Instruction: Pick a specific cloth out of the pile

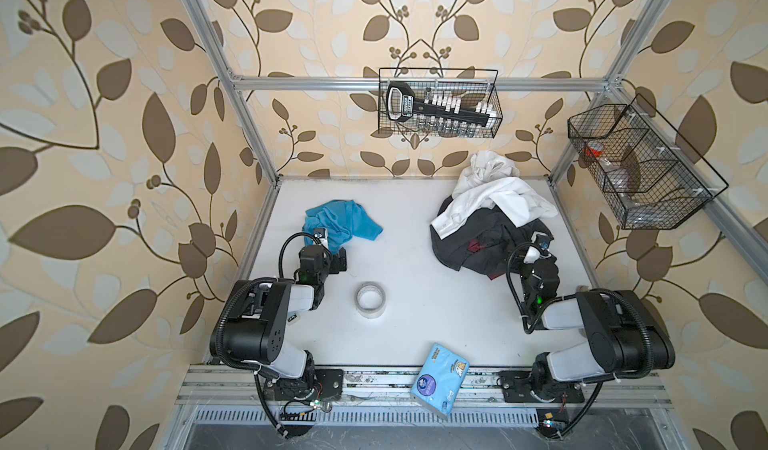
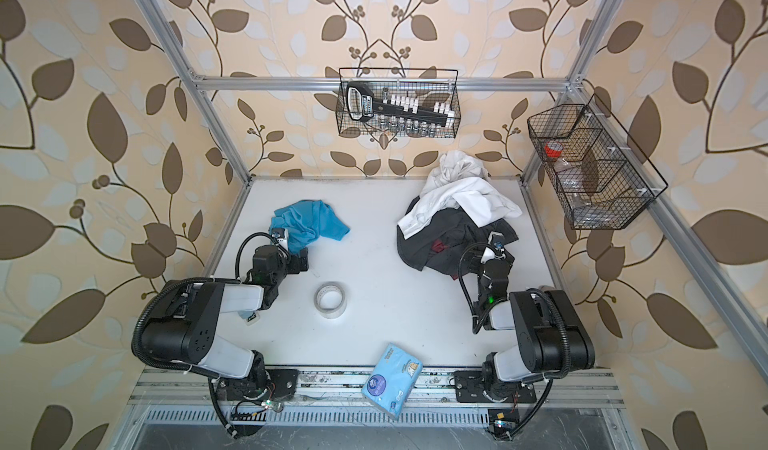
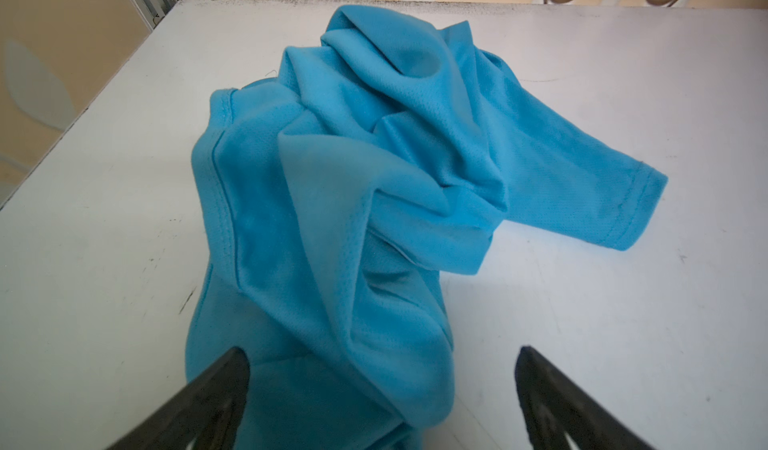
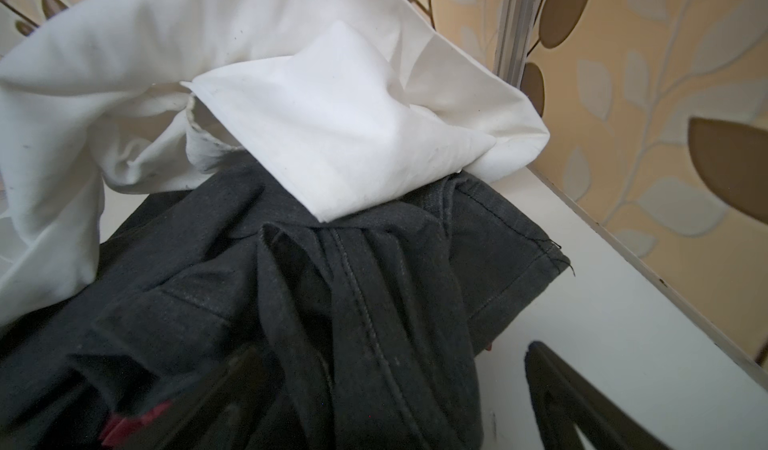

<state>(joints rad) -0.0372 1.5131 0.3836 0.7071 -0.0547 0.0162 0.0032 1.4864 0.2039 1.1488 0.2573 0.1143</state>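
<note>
- Spreading the left claw (image 3: pixel 380 352) wide astride the near end of the cloth (image 3: pixel 374 157), pinching nothing.
- Resting the cloth crumpled on the left side of the worktop (image 1: pixel 415 261), well apart from the pile (image 1: pixel 494 219), apparently singled out already.
- Hovering the right claw (image 4: pixel 390 346), likewise spread, over the dark garment (image 4: pixel 332 302) of the pile, gripping nothing.

Turq. cloth (image 1: pixel 345 221) crumpled, well apart frm pile (image 1: pixel 498 196)
</note>
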